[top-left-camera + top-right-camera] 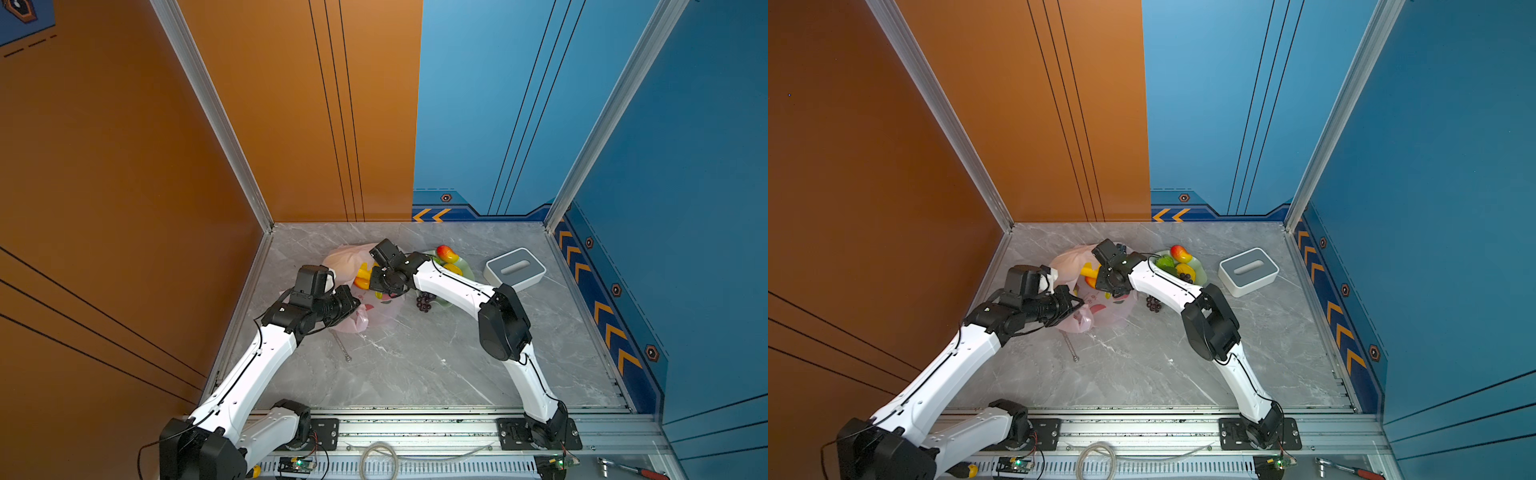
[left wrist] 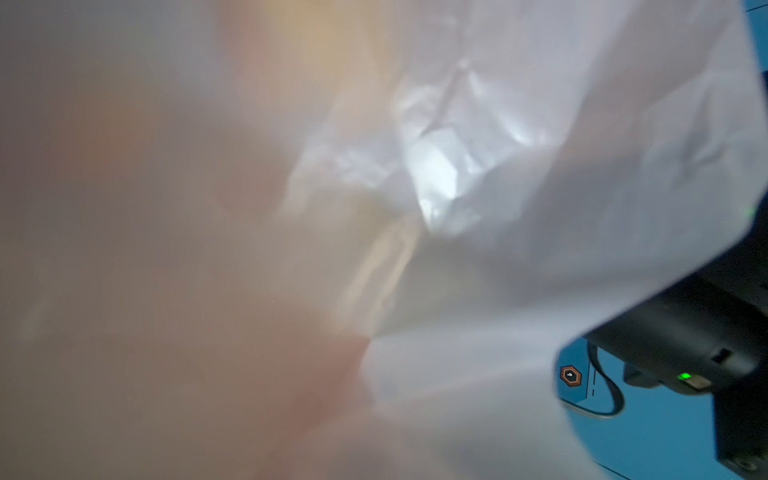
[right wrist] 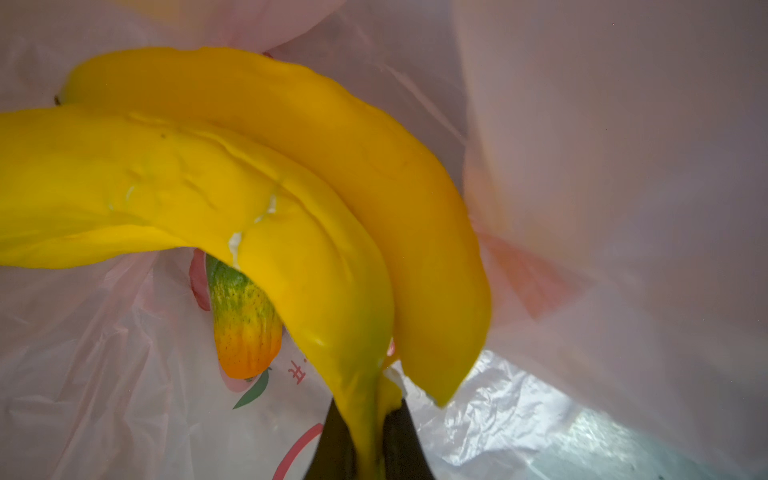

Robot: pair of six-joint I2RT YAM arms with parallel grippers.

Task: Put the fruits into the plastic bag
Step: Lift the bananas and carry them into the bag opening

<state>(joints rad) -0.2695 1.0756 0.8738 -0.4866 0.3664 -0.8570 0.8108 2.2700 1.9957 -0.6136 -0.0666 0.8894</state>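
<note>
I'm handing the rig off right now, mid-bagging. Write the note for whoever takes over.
Left gripper: shut on the edge of the plastic bag, apparently holding the mouth open.
Right gripper: shut on the stem of the banana bunch, which is inside the bag mouth and not yet released.
Done: one green-orange fruit lies in the bag.
Left: release the bananas. Then bag the mango, yellow fruit and green piece from the pale green dish, and the grapes by the dish's edge.
</note>
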